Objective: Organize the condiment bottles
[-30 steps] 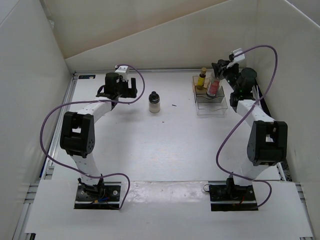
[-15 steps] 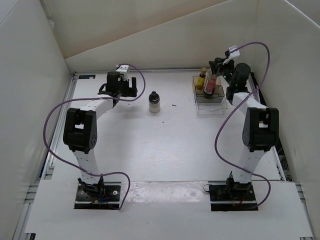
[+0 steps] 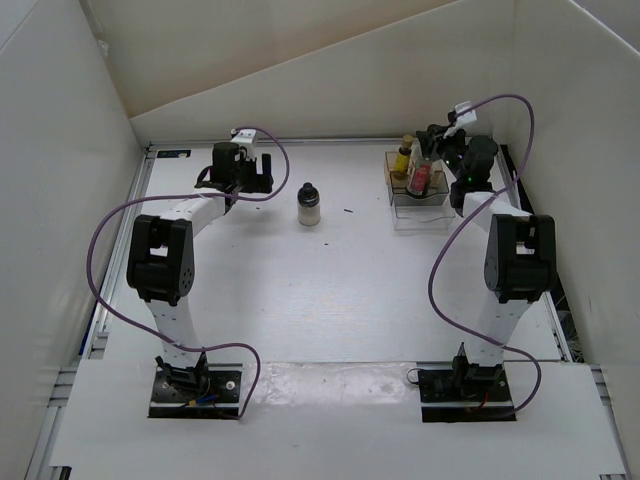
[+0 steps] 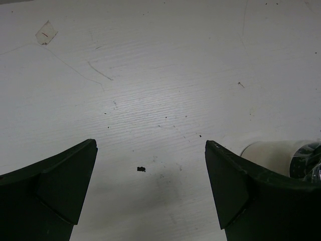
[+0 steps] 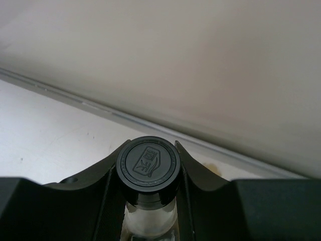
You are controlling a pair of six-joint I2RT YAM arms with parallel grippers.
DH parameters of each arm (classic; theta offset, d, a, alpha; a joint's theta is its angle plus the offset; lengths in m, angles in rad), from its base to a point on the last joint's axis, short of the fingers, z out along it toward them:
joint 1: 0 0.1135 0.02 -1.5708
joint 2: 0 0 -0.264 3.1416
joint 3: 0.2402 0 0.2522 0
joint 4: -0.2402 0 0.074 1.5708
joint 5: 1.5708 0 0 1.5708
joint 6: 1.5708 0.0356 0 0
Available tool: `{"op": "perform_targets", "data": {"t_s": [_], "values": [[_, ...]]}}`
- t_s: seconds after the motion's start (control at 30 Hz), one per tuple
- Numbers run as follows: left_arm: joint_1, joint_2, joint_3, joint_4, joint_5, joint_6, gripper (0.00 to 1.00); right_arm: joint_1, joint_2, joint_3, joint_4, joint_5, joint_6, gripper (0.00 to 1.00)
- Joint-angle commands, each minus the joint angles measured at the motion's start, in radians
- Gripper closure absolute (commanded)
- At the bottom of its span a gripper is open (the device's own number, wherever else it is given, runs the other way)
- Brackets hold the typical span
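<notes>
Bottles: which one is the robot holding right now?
The tall red-filled bottle: the right gripper clamps it at its round black cap. The yellow bottle and the squat jar stand untouched.

We find only one sign: on the round black cap (image 5: pixel 148 164) of the tall clear bottle (image 5: pixel 149 221) there is an embossed mark, a slanted frame with a few characters inside. We see it upside down and we cannot read the characters. No other writing is legible.
</notes>
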Motion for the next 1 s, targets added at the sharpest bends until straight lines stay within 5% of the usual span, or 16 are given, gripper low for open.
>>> {"op": "perform_targets", "data": {"t_s": [0.0,0.77,0.97], "values": [[0.003,-0.019,0.025,-0.010,0.000,0.014,0.00,0.003,-0.055,-0.010,0.209,0.008,-0.005,1.00],[0.002,0.010,0.040,-0.017,-0.005,0.029,0.00,0.027,-0.041,-0.159,0.338,0.050,-0.051,1.00],[0.003,0.013,0.043,-0.017,-0.003,0.028,0.00,0.037,-0.048,-0.159,0.321,0.079,-0.062,0.59]]}}
